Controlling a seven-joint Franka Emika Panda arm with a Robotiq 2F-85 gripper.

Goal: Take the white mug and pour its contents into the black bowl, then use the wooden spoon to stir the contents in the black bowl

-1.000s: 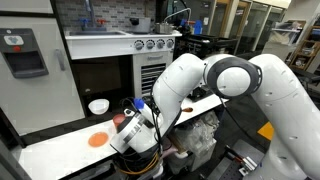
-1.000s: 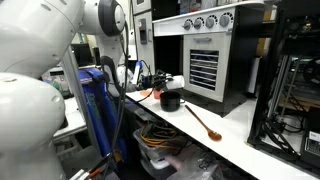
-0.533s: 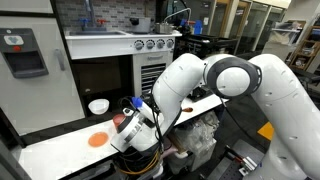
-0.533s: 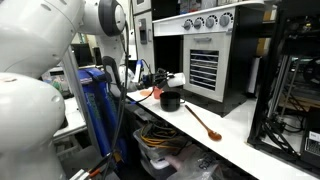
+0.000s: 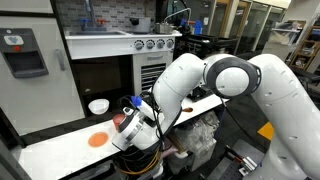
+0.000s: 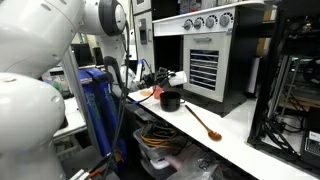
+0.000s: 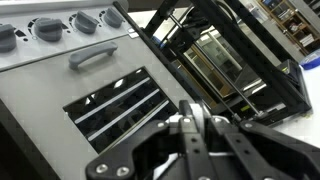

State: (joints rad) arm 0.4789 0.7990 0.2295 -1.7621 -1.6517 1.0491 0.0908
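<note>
The gripper [image 6: 165, 78] is clenched. In the wrist view its fingers [image 7: 197, 128] stand pressed close together, pointing at the front of a toy oven [image 7: 110, 100] with a grey handle and slatted vents. In an exterior view a small white vessel sits at the fingertips, tipped on its side: the white mug [image 6: 177, 78], held just above the black bowl [image 6: 171, 101]. The bowl stands on the white counter [image 6: 250, 150] in front of the oven, and the wooden spoon [image 6: 203, 122] lies flat near it, apart from it.

In an exterior view the bulky white arm [image 5: 230, 80] fills the middle and hides both bowl and mug. Beside it lie a flat orange disc [image 5: 97, 140] and, further back, a wider white bowl [image 5: 98, 106].

Compared with a second ago the gripper and mug have risen slightly — bowl and spoon sit as they did.
</note>
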